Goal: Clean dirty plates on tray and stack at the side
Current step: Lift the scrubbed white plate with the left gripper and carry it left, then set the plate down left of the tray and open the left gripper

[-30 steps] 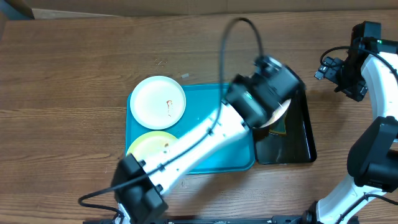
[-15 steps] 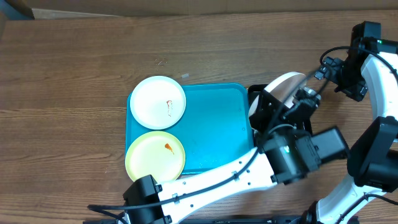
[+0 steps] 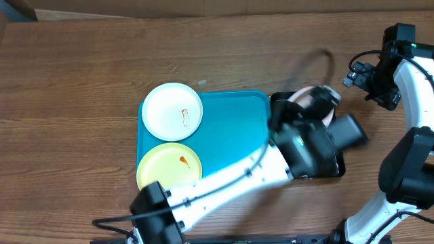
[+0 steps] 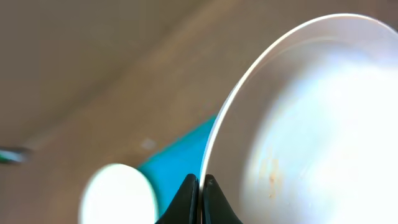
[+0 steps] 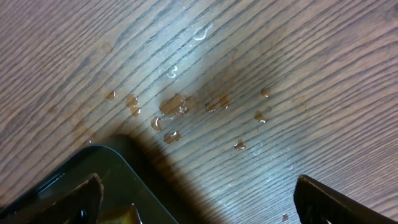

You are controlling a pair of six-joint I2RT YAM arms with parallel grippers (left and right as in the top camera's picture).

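Observation:
My left gripper [image 4: 200, 190] is shut on the rim of a white plate [image 4: 311, 124] that has a faint orange smear. It holds the plate tilted on edge. From overhead this plate [image 3: 308, 97] is a blur above the black tray [image 3: 337, 166], with the left arm across it. A second white plate [image 3: 171, 111], smeared orange, lies on the turquoise tray [image 3: 234, 132] at its far left corner. A pale yellow plate [image 3: 169, 168] with an orange spot lies at the near left. My right gripper [image 5: 205, 205] is open above bare wood, beside the black tray's corner [image 5: 118, 186].
Water drops [image 5: 180, 106] lie on the wooden table under the right gripper. The right arm [image 3: 397, 61] stands at the table's far right edge. The left arm [image 3: 230, 177] crosses the turquoise tray's near right corner. A cardboard edge [image 3: 135, 13] runs along the back.
The left arm has swung the held white plate from the turquoise tray's right edge to over the black tray, turning its wrist. The right arm has not moved.

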